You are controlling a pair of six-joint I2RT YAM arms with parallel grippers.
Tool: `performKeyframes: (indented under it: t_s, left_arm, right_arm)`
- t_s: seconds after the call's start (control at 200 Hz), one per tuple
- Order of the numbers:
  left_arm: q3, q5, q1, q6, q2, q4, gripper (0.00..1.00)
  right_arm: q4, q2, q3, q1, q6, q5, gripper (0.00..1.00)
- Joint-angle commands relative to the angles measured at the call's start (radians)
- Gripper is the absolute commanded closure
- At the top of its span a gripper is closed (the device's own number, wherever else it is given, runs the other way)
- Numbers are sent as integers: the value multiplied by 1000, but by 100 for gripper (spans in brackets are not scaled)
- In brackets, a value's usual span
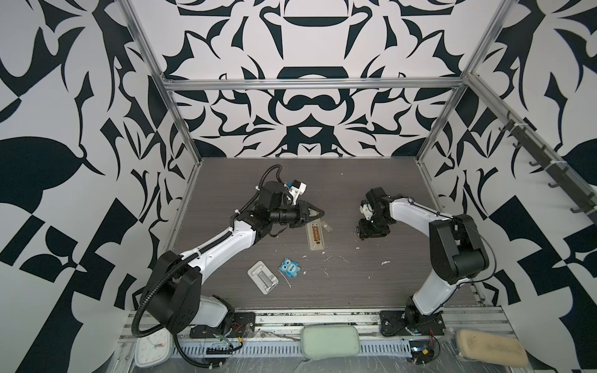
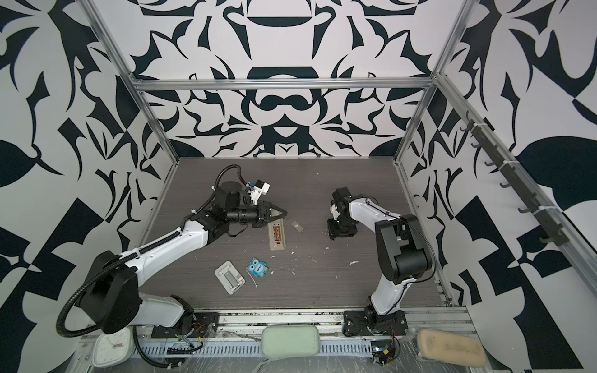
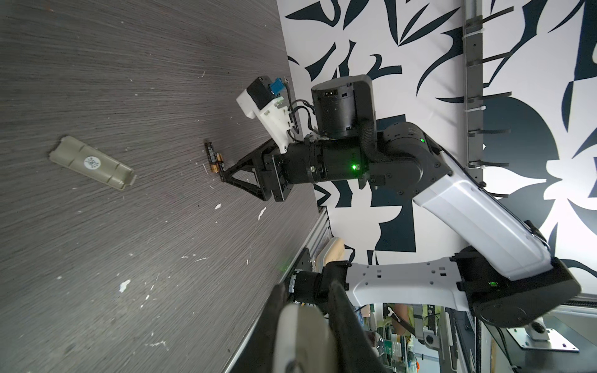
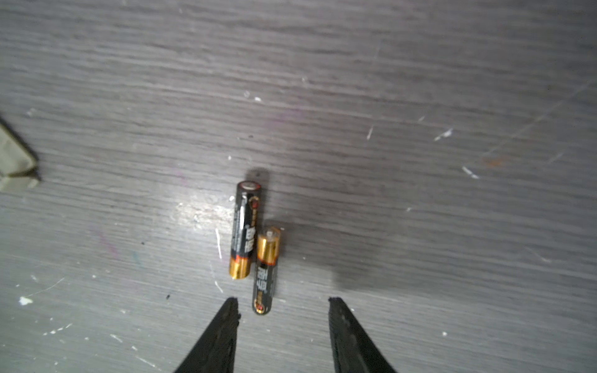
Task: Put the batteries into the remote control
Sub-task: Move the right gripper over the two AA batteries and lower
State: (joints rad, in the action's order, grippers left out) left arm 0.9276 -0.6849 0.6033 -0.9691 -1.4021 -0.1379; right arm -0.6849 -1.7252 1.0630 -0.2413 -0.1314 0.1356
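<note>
Gold-banded batteries [image 4: 244, 232] only in wrist views

Walls [image 1: 307, 38] covered in black-and-white ornamental pattern, grey wood-grain tabletop [image 1: 355, 284] flecked with white, enclosure framed by aluminium rails [image 1: 310, 84]

Two slim black-and-gold cylindrical batteries [image 4: 245, 231] lie touching, staggered, on the grey wood-grain desk [image 4: 420, 97]. One's end sits between the spread black tips of the right gripper [image 4: 283, 305]. A blurred beige-grey corner [image 4: 14, 164], perhaps plastic, lies well apart.
</note>
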Motion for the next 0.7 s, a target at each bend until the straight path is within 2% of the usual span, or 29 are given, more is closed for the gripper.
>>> performKeyframes:
  t_s: [0.0, 0.695]
  left_arm:
    - [-12, 7, 3, -11, 31, -35, 100]
    - [-4, 7, 3, -14, 12, -38, 100]
  right_arm:
    - [-2, 4, 44, 4, -1, -5, 52]
    - [0, -61, 80, 5, 15, -57, 54]
